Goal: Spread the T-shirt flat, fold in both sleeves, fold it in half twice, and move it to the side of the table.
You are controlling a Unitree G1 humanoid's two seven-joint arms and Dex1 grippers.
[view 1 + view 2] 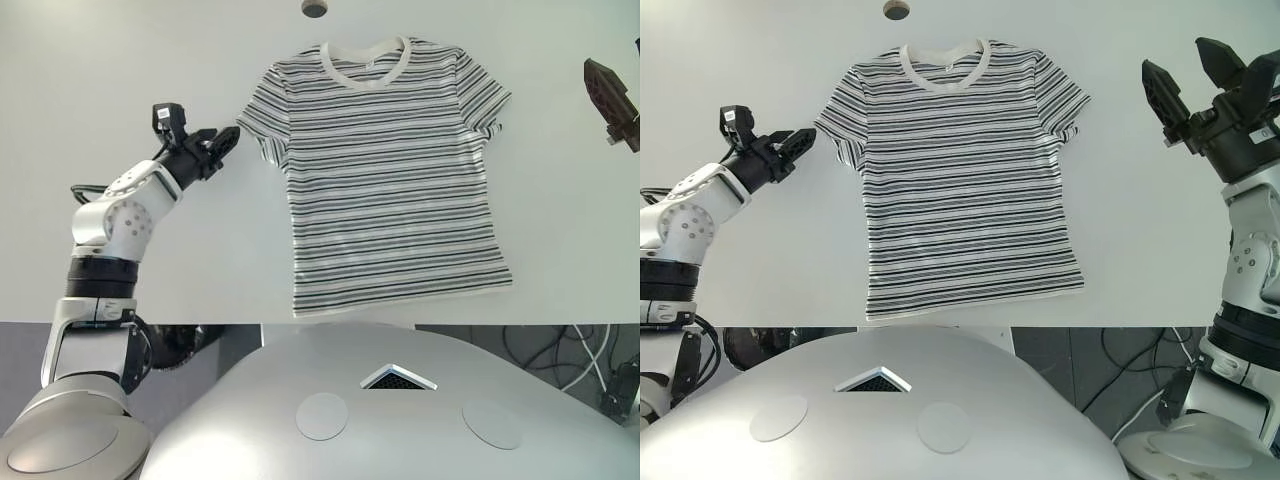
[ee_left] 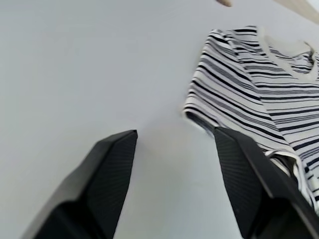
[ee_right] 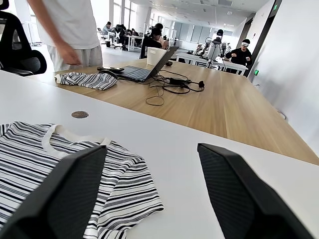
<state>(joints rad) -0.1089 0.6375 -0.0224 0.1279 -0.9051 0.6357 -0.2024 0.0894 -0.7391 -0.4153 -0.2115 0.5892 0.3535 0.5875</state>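
The T-shirt (image 1: 385,175) lies flat, collar toward the worktop's (image 1: 120,60) far edge, the left end effector (image 1: 225,140) spread apart just beside one sleeve (image 1: 262,122), the right end effector (image 1: 1180,62) likewise apart toward the right edge.

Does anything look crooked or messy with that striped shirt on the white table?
Only slightly: the black-and-white striped T-shirt lies flat on the white table but a little askew, its hem slanting. Nothing is spilled or damaged.

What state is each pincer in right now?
Left pincer: open, empty, near the T-shirt.
Right pincer: open, empty.
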